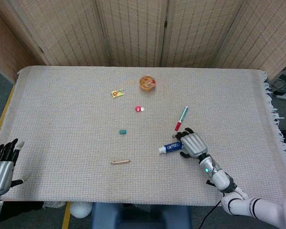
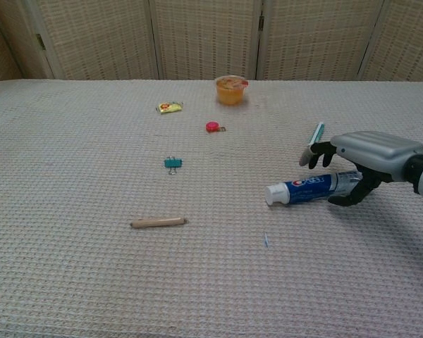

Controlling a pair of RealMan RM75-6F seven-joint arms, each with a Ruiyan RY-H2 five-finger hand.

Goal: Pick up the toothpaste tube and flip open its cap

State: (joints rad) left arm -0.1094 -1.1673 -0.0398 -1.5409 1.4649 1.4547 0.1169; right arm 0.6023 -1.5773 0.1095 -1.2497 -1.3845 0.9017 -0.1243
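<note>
The blue and white toothpaste tube (image 1: 170, 147) (image 2: 307, 188) lies flat on the cloth, its white cap (image 2: 273, 193) pointing left. My right hand (image 1: 193, 144) (image 2: 366, 151) hovers over the tube's tail end. Its fingers (image 2: 311, 155) stretch out above the tube, and the thumb (image 2: 347, 198) curves down at the tube's near side. The fingers have not closed round the tube. My left hand (image 1: 2, 164) hovers over the table's front left edge with fingers apart and nothing in it; the chest view does not show it.
A red-capped marker (image 1: 181, 118) (image 2: 314, 137) lies just beyond the right hand. Further off are an orange cup (image 1: 147, 83), a yellow packet (image 1: 117, 93), a small red item (image 1: 139, 109), a teal binder clip (image 1: 123, 131) and a wooden stick (image 1: 120, 162).
</note>
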